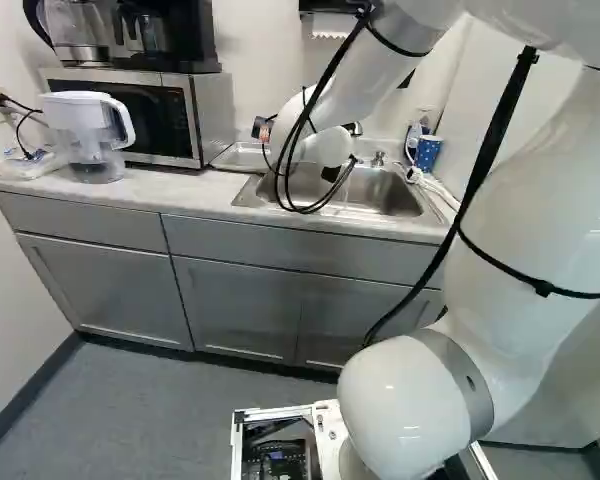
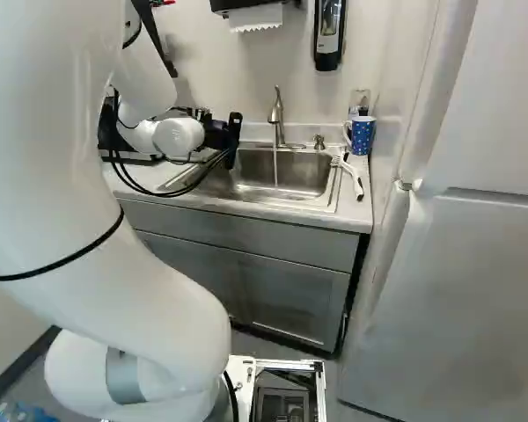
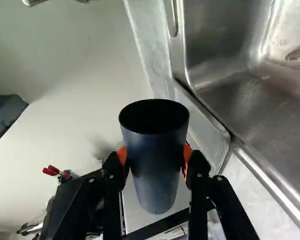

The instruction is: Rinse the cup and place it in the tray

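Cup slants along its long axis, mouth angled toward the wrist view, jaws clasping its sides.

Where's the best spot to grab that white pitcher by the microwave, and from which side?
Probably the handle of the upright pitcher. It loops out toward the sink, in front of the microwave, so I'd come from the sink side and pinch the loop's outer stretch. The wide body looks harder to grasp.
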